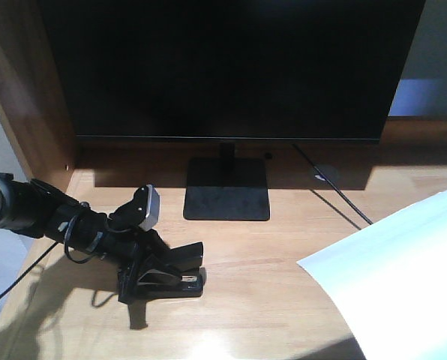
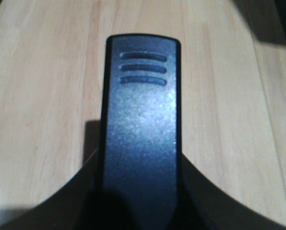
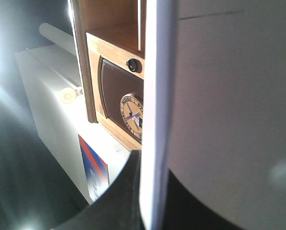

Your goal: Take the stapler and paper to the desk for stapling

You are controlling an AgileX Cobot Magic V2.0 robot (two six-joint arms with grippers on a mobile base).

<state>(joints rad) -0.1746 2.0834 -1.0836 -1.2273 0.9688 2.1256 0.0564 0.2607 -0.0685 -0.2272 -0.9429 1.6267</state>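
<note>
Noted stapler (image 1: 171, 279) gripped in left jaws, drawn narrow against its flanks, at front-left of surface (image 1: 268, 300), forward and left of monitor stand (image 1: 227, 191). Cannot tell from front view whether base touches wood or sits just above. Close shadow beneath suggests contact or nearly so. Confirmed in left wrist view: ribbed top of stapler (image 2: 140, 120) centred between jaws, plank grain of surface (image 2: 37, 96) on both sides.

Noted paper (image 1: 396, 285) aloft over front-right of surface, tilted, not lying flat, well apart from stapler. Seen near edge-on in right wrist view (image 3: 220, 120), rising out of dark mass of right jaws. Judged pinched there, though fingertips themselves hidden.

Judged step in hand: setting both items down for stapling. Delivery looks near done, stapling not begun.

To do it well:
- Lower stapler until base sits flat before widening left jaws.
- Release without twisting, then back out along line of left arm (image 1: 28, 206) to avoid tipping it.
- Bring paper down flat with one corner toward stapler, clear of cable (image 1: 336, 187) behind.
- Let go only once most of sheet is supported, to prevent sag or slide off front edge.
</note>
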